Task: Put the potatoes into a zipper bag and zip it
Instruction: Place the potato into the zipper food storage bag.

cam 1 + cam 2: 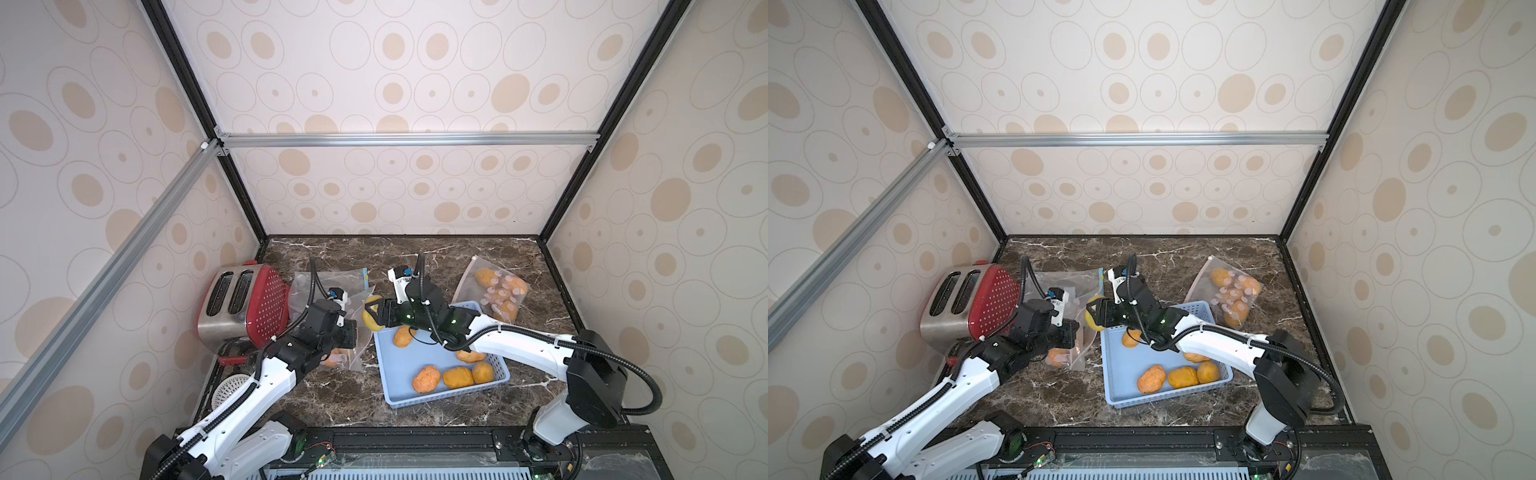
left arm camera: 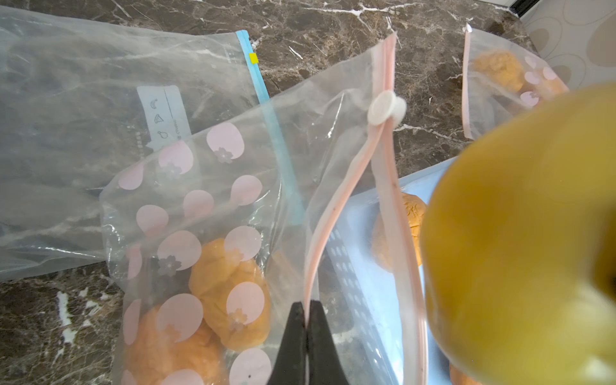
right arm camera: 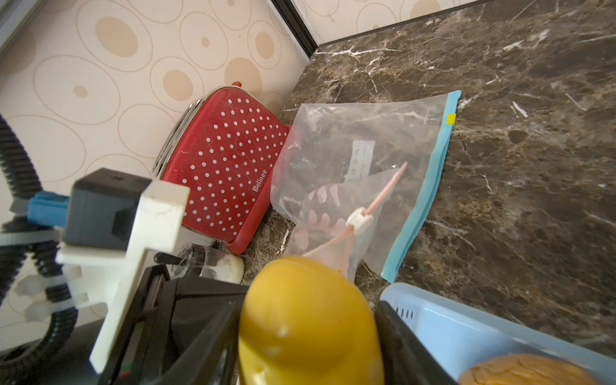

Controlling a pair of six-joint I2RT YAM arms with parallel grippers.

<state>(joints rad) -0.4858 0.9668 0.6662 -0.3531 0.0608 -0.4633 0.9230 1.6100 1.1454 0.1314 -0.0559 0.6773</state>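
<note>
The zipper bag (image 2: 186,213) gapes: left jaws pinch its rim (image 2: 333,233); right jaws clamp the yellow potato (image 3: 306,320) beside it.

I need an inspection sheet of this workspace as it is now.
Surface: dark marble countertop, partly covered.
Job's things: yellow-green potato near the open pink-dotted bag, which holds orange potatoes; five potatoes in the blue basket; second dotted bag, filled, far right.
Clutter: red toaster; blue-strip bag, looks empty; white strainer.
Grippers: left pincer shut on the pink-dotted bag's rim; right pincer shut on the yellow-green potato.
Cables: black hoses along both arms, no snag seen.
Surroundings: oval-patterned walls, aluminium frame.
</note>
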